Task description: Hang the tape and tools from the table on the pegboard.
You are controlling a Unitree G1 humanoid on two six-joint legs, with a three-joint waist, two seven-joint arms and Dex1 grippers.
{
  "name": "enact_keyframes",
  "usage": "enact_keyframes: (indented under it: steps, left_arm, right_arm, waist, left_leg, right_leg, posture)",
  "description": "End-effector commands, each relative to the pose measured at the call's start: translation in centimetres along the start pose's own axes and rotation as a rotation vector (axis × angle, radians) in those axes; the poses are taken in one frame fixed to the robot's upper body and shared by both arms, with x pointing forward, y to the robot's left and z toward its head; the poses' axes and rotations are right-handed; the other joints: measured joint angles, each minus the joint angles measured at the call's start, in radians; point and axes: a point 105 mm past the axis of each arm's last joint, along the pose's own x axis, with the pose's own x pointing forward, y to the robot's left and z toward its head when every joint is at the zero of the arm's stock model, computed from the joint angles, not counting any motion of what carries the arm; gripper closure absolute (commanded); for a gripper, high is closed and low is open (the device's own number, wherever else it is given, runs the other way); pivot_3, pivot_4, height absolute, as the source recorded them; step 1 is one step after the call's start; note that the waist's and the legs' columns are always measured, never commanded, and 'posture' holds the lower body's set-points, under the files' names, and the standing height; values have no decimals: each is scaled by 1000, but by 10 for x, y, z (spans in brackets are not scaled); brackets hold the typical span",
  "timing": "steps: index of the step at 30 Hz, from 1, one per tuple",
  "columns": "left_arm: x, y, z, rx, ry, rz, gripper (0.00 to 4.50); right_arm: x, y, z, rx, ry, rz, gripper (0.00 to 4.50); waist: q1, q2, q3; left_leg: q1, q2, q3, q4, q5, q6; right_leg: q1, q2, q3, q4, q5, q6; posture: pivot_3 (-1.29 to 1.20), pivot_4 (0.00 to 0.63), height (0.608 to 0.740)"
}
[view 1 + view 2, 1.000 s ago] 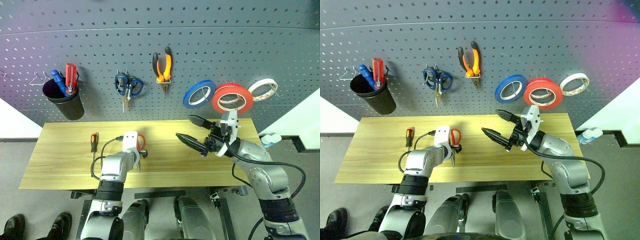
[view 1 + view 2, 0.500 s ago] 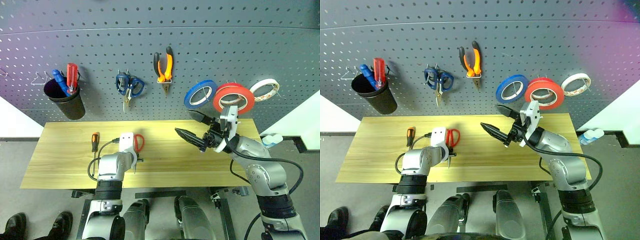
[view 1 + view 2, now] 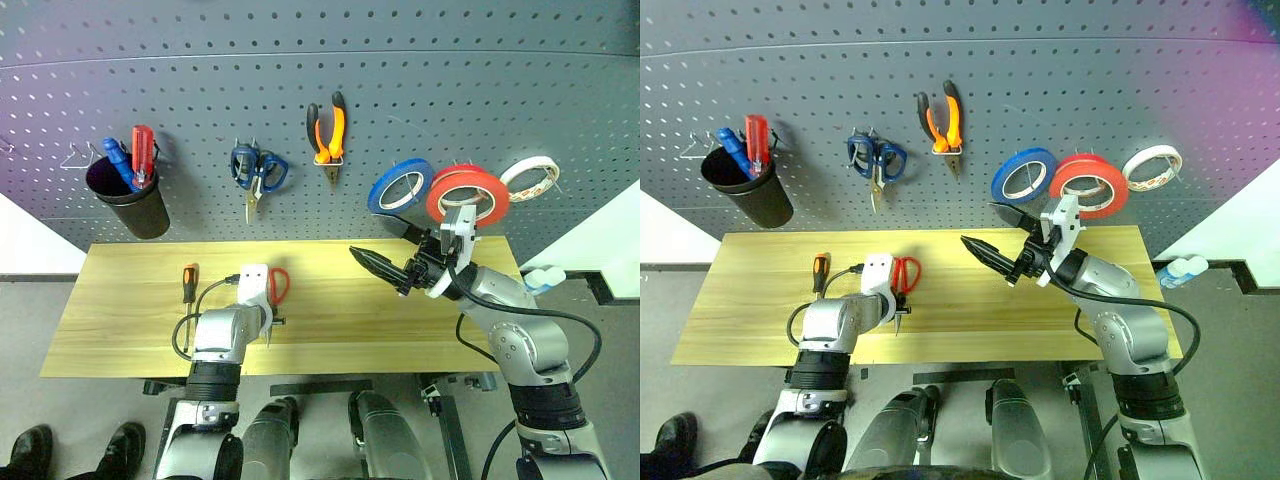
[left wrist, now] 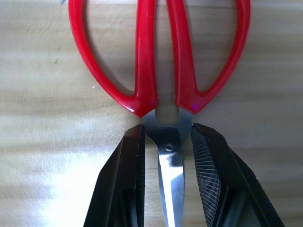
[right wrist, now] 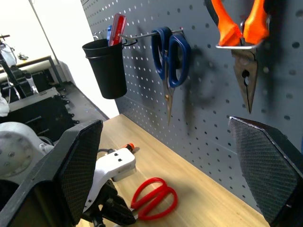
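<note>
The left pincer points steeply down at the light wood-grain surface, its black fingers clamped on the steel blades of the red-handled scissors just below the pivot. A second ago these fingers stood spread. The scissors lie flat, long axis running toward the dark grey perforated pegboard, handles farthest. Beyond, the right pincer hovers released, aimed leftward above the surface.

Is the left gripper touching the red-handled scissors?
Touching. The left wrist view shows the left gripper with both fingers pressed against the red-handled scissors at the blade pivot.
</note>
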Motion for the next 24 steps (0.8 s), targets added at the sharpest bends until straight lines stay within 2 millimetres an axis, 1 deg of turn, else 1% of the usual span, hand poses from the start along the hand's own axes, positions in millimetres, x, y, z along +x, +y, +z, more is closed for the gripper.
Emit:
enact_keyframes:
  steps: [1, 3, 4, 5, 7, 9, 12, 13, 14, 17, 22, 24]
  left_arm:
    - [-4, -10, -2, 92, -52, -81, 3433]
    - [-8, -6, 0, 132, -82, -82, 3433]
    - [-10, -4, 2, 182, -110, -76, 3433]
    - [-12, -2, 1, 185, -128, -77, 3433]
    - [-16, 2, 0, 225, -146, -71, 3433]
    - [-21, 4, 5, 259, -201, -69, 3433]
    - [-25, 7, 9, 166, -233, -65, 3433]
    - [-25, 7, 9, 133, -234, -78, 3433]
    - [-25, 6, 9, 110, -229, -80, 3433]
    - [-24, 5, 9, 103, -228, -73, 3433]
    - [-24, 7, 15, 73, -254, -62, 3433]
    - [-29, 6, 19, 115, -280, -77, 3433]
  right_arm:
    - [-4, 1, 8, 11, -55, 15, 0]
    - [-5, 0, 9, 4, -57, 15, 0]
    - [-5, -1, 8, 6, -57, 16, 0]
    - [-5, -1, 7, 5, -55, 17, 0]
    - [-5, 0, 7, 13, -57, 20, 0]
    - [-5, 0, 5, 17, -56, 22, 0]
    - [-5, -1, 6, 9, -57, 23, 0]
    - [-5, -1, 6, 7, -58, 24, 0]
    - [-5, -1, 7, 9, -59, 25, 0]
    - [-5, -1, 6, -14, -50, 28, 0]
    - [-3, -1, 7, -4, -61, 28, 0]
    - [-3, 0, 5, -2, -55, 32, 0]
  waist:
    - [2, 1, 7]
    - [2, 1, 10]
    - [2, 0, 10]
    - [1, 0, 10]
    - [1, 0, 10]
    - [1, 0, 10]
    - [3, 0, 10]
    - [5, 0, 10]
    - [5, 0, 10]
    - [3, 0, 10]
    - [1, 0, 10]
    - [2, 0, 10]
  left_leg:
    - [0, 0, 0, 0, 0, 0]
    - [-3, 0, 0, 0, 0, 0]
    - [-4, 0, 0, 0, 0, 0]
    - [-6, 0, 0, 0, 0, 0]
    - [-14, 0, 0, 1, 0, 0]
    - [-19, 0, 0, 1, 4, -5]
    - [-20, 0, 0, 0, 3, -5]
    - [-20, 0, 0, 0, 0, 0]
    - [-20, 0, 0, 1, 0, 1]
    - [-20, -1, 0, 2, 0, 1]
    - [-20, -1, 0, 1, 0, 1]
    - [-20, -1, 0, 1, 0, 1]
  right_leg:
    - [0, 0, 0, 0, 2, -3]
    - [-3, 0, 0, 0, 2, -3]
    - [-4, 0, 0, 0, 2, -3]
    - [-6, -1, 0, 0, 2, -3]
    - [-14, -1, 1, 1, 2, -3]
    - [-20, -1, 1, 2, 3, -4]
    - [-21, -1, 1, 1, 3, -4]
    - [-21, -1, 1, 1, 3, -4]
    - [-21, -1, 1, 1, 3, -4]
    - [-21, -2, 1, 1, 3, -4]
    - [-21, -1, 1, 2, 3, -4]
    - [-21, -1, 1, 2, 3, -4]
  posture:
    - [-121, 301, 740]
    - [-121, 301, 740]
    - [-118, 296, 740]
    - [-117, 295, 740]
    - [-114, 290, 740]
    - [-115, 287, 740]
    - [-111, 283, 740]
    - [-110, 284, 740]
    - [-110, 284, 740]
    - [-109, 283, 740]
    - [-112, 285, 740]
    - [-112, 287, 740]
